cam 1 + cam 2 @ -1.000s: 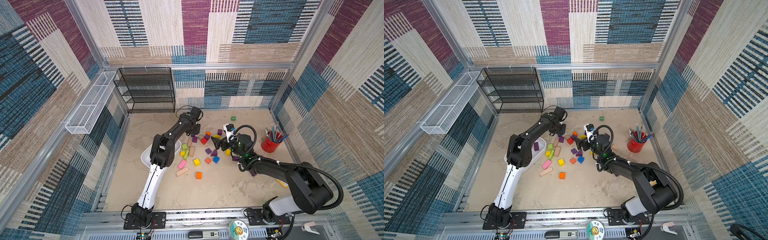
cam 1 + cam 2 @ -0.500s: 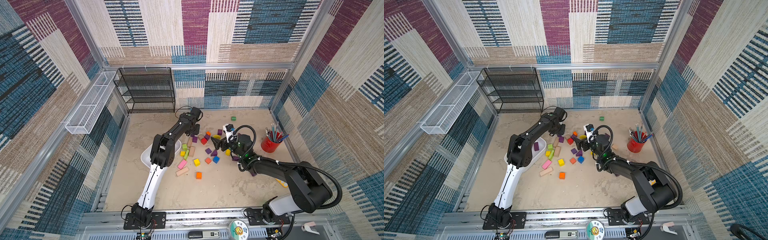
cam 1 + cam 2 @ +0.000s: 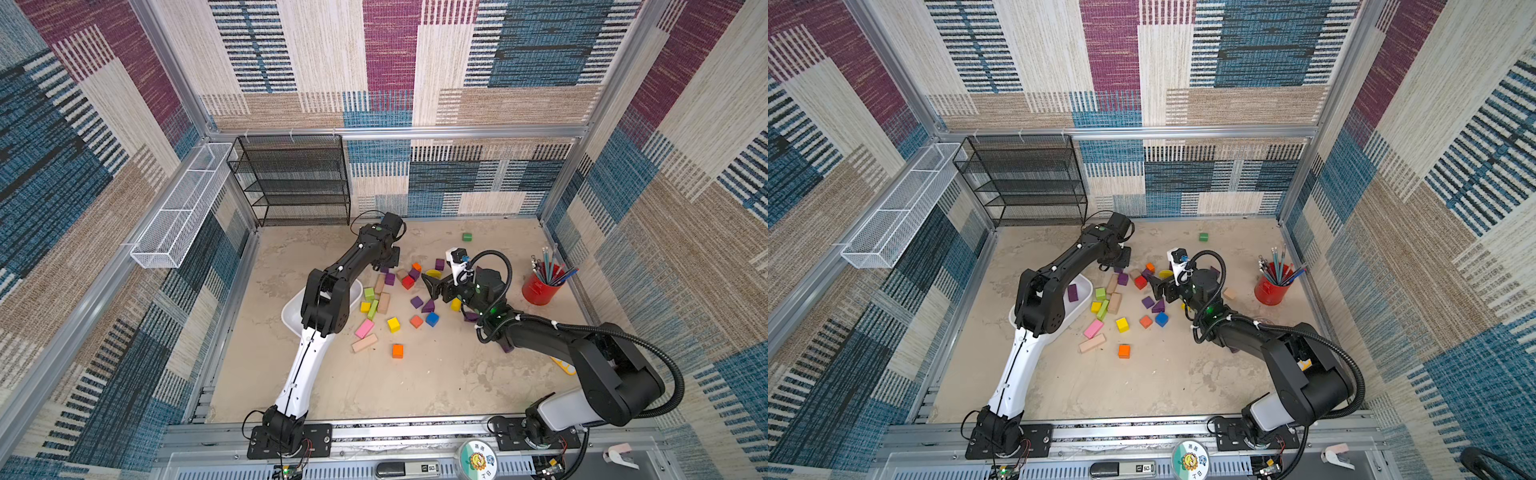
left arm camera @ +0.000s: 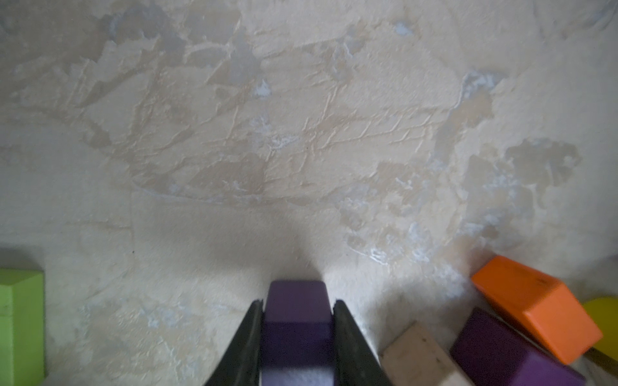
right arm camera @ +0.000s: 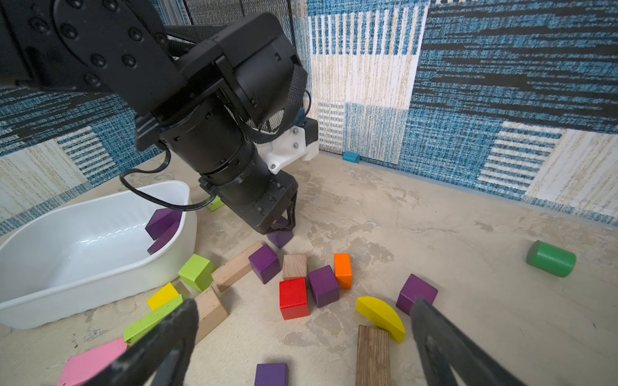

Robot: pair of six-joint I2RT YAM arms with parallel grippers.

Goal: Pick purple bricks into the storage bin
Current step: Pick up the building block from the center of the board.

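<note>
In both top views the white plastic oblong storage bin [image 3: 289,318] [image 3: 1087,296] sits near the tabletop's left edge, its long axis slanting from that edge toward the far right corner. In a top view one dark-purple oblong wooden brick [image 3: 1073,292] lies inside at the bin's far end, long axis pointing roughly at the far edge. The left gripper [image 3: 387,266] points down just past that end; its jaws are hidden under the wrist here. Loose dark-purple wooden bricks [image 3: 389,278] lie among the mixed coloured blocks [image 3: 393,324] around the tabletop's middle, and the right gripper [image 3: 431,286] hangs over them.

The left wrist view shows the left gripper [image 4: 297,302] clamped on a small dark-purple wooden block [image 4: 296,329], one black finger [image 4: 245,337] flat against each side. The block looks nearly cubic, so its long axis cannot be told. It sits low over the beige tabletop [image 4: 301,133]; whether it touches cannot be told.

In the right wrist view the gripped block [image 5: 280,238] pokes out below the left gripper [image 5: 284,227], beside the bin's [image 5: 100,277] end wall and outside it. The oblong brick [image 5: 162,221] leans tilted against that wall inside. The right gripper [image 5: 302,304] stands wide apart, holding nothing, its fingers [image 5: 174,331] framing a red cube [image 5: 293,297].
</note>
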